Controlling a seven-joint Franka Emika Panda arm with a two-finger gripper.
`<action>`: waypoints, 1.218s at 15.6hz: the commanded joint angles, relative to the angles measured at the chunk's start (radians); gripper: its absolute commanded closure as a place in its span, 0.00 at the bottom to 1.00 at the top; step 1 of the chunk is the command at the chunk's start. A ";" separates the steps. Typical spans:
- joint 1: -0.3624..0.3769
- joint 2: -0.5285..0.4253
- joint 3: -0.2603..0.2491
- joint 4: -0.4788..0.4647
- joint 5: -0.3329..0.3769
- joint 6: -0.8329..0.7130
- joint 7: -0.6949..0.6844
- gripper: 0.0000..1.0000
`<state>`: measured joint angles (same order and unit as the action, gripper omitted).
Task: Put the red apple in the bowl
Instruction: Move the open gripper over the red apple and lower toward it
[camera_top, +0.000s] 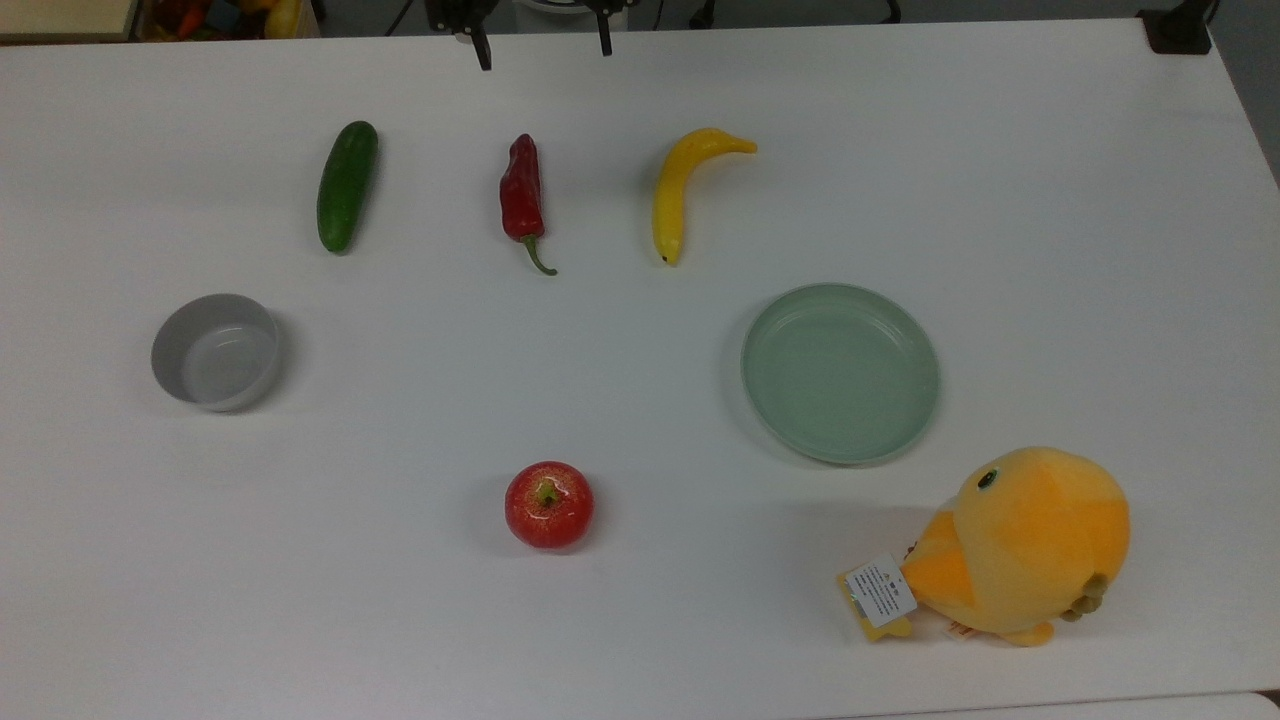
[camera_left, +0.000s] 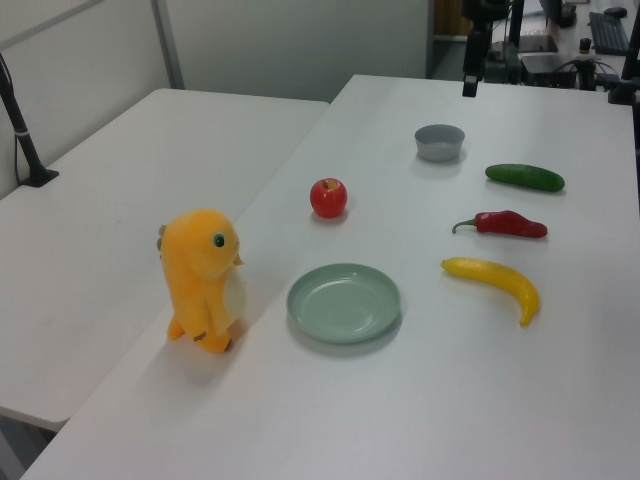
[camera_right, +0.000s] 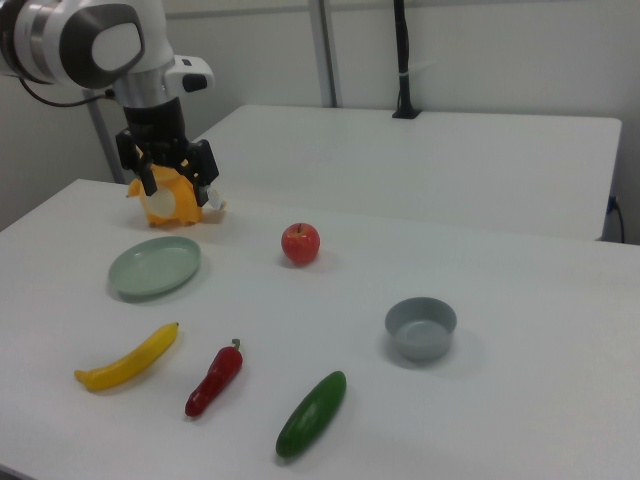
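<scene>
In the top view, the red apple sits on the white table, well right of the empty grey bowl; nothing is done yet. In the left view, the apple lies near of the bowl, untouched. In the right view, the gripper hangs above the table's far left, fingers spread, holding nothing.

Cucumber, chili pepper, banana in a row, green plate, orange plush bird, white table.
</scene>
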<state>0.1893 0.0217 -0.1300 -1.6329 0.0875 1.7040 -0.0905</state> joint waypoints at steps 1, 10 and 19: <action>0.009 0.072 -0.010 0.083 0.009 0.014 -0.018 0.00; -0.008 0.450 -0.017 0.521 0.009 -0.066 -0.005 0.00; -0.024 0.601 -0.013 0.561 0.012 0.190 0.063 0.00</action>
<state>0.1625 0.5615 -0.1360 -1.1066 0.0875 1.8237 -0.0660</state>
